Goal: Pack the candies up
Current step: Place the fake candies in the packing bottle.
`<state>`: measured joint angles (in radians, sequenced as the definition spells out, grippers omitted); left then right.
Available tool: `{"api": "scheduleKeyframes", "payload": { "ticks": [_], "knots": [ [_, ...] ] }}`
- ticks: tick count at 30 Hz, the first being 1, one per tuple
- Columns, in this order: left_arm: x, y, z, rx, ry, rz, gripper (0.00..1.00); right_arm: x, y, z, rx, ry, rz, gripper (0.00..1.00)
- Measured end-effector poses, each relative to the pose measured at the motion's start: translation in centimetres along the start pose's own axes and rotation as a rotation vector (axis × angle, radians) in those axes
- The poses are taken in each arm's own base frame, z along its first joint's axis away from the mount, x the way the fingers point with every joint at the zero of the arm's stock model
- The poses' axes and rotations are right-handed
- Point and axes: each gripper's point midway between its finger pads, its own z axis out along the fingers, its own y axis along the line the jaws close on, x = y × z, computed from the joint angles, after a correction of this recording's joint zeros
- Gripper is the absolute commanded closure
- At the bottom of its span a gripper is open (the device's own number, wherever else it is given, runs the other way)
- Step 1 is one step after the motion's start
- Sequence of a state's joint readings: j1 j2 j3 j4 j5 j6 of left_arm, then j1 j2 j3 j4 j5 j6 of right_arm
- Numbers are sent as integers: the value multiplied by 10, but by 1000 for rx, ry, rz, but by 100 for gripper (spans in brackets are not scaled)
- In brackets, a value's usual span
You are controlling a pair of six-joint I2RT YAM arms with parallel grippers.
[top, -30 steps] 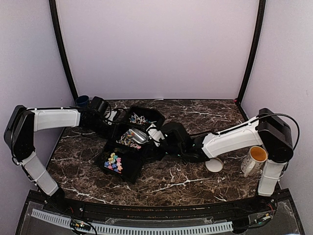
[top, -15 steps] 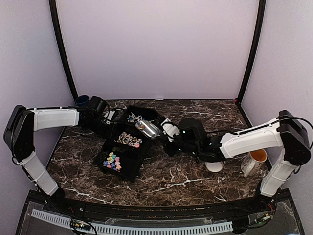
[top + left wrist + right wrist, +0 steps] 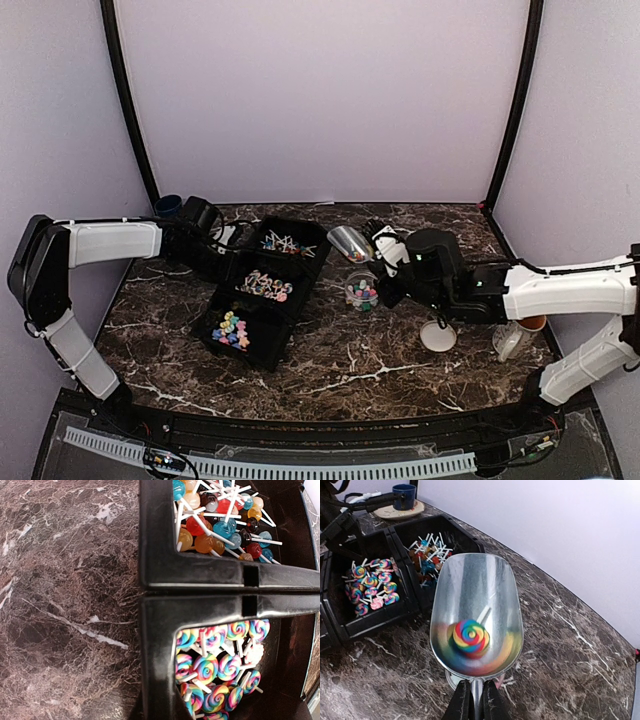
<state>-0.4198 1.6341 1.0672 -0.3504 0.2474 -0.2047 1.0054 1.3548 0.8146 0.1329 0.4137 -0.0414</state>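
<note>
A black tray (image 3: 305,262) holds the candies in three compartments: ball lollipops (image 3: 281,243), swirl lollipops (image 3: 266,286) and small bright sweets (image 3: 231,331). My right gripper (image 3: 473,701) is shut on the handle of a metal scoop (image 3: 476,587). The scoop carries one rainbow swirl lollipop (image 3: 469,636) above a small clear jar (image 3: 361,292) that has candies in it. In the top view the scoop (image 3: 349,242) hangs right of the tray. My left gripper (image 3: 220,243) is at the tray's far left edge, its fingers on either side of the tray wall (image 3: 156,645).
A round tan lid (image 3: 437,337) lies on the marble right of the jar. A mug (image 3: 516,328) stands at the right edge. A blue cup (image 3: 404,494) on a coaster stands at the back left corner.
My right arm lifted the scoop out of the tray's middle compartment and swung it right, over the jar. The jar has come into view. The left arm has not moved.
</note>
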Motion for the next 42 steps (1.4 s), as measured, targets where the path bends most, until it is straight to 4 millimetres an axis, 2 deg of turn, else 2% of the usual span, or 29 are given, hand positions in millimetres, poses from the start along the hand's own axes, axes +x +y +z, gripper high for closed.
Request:
{"api": "scheduleKeyframes", "payload": {
  "ticks": [8,16,31,42],
  "knots": [
    [0,-1,0,4,1,-2,100,38,-24,-18,97,196,-33,100],
    [0,-1,0,5,1,-2,100,58,-32,-32,125,356,-46,100],
    [0,-1,0,8,2,-5,100,76,-22,-39,59,574,-106,100],
    [0,-2,0,13,2,-9,100,69,-15,-34,30,670,-145,100]
  ]
}}
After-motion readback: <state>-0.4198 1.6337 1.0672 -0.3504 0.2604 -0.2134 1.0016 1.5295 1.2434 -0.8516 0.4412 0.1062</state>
